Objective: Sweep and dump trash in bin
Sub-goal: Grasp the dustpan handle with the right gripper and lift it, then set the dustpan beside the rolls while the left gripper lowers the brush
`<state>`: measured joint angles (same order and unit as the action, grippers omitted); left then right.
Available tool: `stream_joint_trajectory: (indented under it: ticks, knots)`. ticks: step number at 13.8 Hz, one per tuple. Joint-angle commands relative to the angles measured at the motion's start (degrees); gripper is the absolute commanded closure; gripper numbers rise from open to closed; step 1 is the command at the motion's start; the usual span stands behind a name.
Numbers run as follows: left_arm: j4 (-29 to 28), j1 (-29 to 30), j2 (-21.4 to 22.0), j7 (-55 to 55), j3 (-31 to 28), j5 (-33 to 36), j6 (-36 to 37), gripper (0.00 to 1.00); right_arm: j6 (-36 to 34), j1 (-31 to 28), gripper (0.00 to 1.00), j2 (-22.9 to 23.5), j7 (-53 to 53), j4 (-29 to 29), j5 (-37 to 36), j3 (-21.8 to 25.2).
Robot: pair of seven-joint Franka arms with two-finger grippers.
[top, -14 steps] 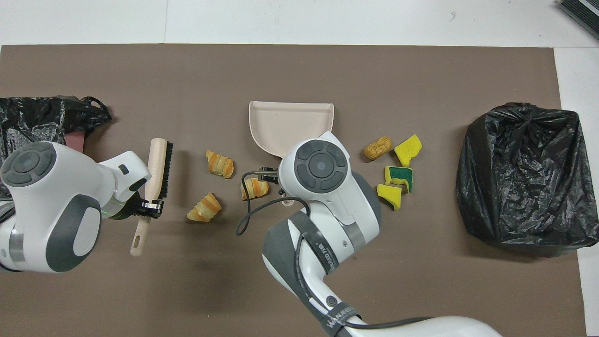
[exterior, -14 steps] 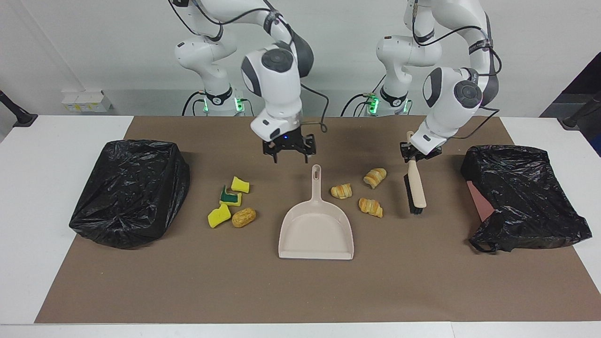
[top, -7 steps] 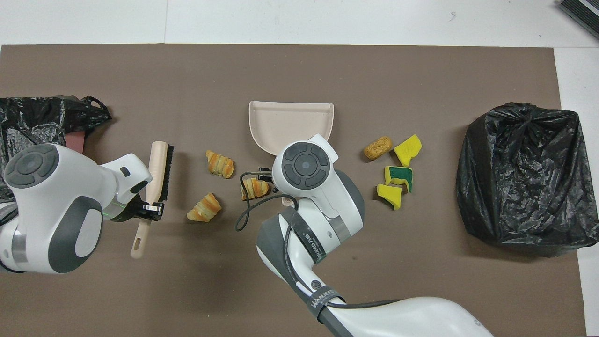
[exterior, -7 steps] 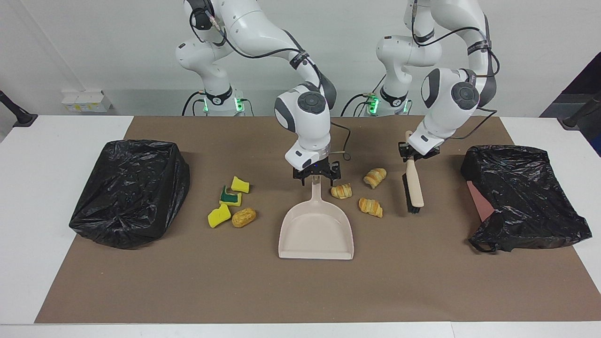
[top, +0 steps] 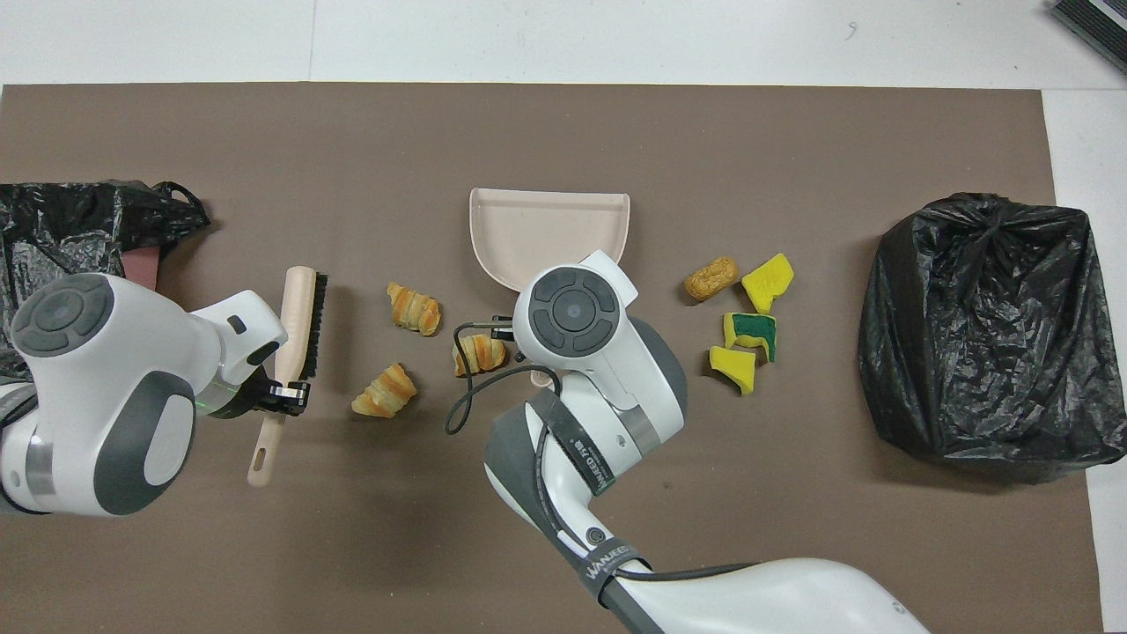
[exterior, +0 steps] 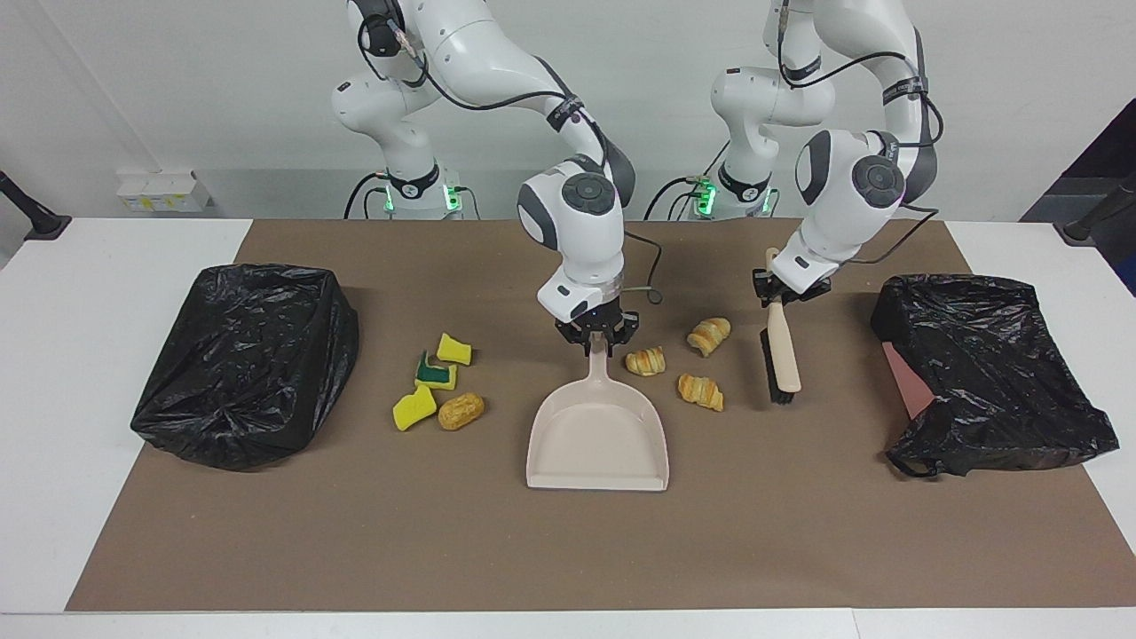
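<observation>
— What sat nearest the robots, taking the dustpan (exterior: 596, 435) as the mark?

— The left gripper (exterior: 785, 293), clamped on the brush (exterior: 781, 351) handle, toward the left arm's end from the dustpan. The right gripper (exterior: 596, 335) was down on the dustpan's handle, fingers drawn in around it.

— And the trash?

— Three croissants (exterior: 646, 360) lay between the dustpan and the brush, one just beside the handle. Toward the right arm's end lay three yellow sponge pieces (exterior: 436, 374) and a brown roll (exterior: 461, 411).

— Anything in the way?

— In the overhead view the right arm's wrist hid the handle and part of one croissant. A black bag (exterior: 247, 362) bulked at the right arm's end, another black bag (exterior: 990, 373) at the left arm's; the pan's open mouth lay farthest out.
</observation>
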<state>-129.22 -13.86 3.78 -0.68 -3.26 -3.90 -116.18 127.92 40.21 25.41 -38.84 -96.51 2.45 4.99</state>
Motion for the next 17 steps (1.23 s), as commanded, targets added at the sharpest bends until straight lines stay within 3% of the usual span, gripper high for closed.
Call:
stream_joint_trajectory:
  ticks: [1,4,8,10,13,15,17]
  knots:
    - [-1.21,-0.81,0.97,0.06,-0.61,0.29,-1.33,1.00,-1.10,-0.74,1.00,-0.09,3.13,1.06,-2.80,-0.24]
    - [-1.21,-0.81,0.88,0.06,-0.52,0.29,-1.42,1.00,-3.45,-2.49,1.00,-3.86,18.46,0.62,-1.93,-0.24]
    - [-1.39,-1.08,0.01,-0.03,-0.52,0.29,-2.99,1.00,-19.08,-6.98,1.00,-13.26,43.78,-0.60,-1.13,-0.15]
    - [-1.91,-2.13,-0.87,-0.20,-0.52,0.21,-5.11,1.00,-25.94,-7.69,1.00,-15.29,60.36,-2.00,-1.04,-0.15]
    - [-1.92,-3.19,-1.58,-0.03,-0.52,0.12,-5.38,1.00,-24.31,-9.53,1.00,-19.68,79.40,-10.86,-1.13,-0.15]
    - [-1.92,-3.28,-1.66,0.15,-0.52,0.12,-5.90,1.00,-19.49,-9.36,1.00,-21.97,82.68,-15.79,-1.13,-0.15]
    - [-1.65,-5.63,-4.46,-0.02,-0.35,-0.06,-9.22,1.00,-16.22,-8.57,1.00,-21.37,82.00,-17.04,-1.13,-0.15]
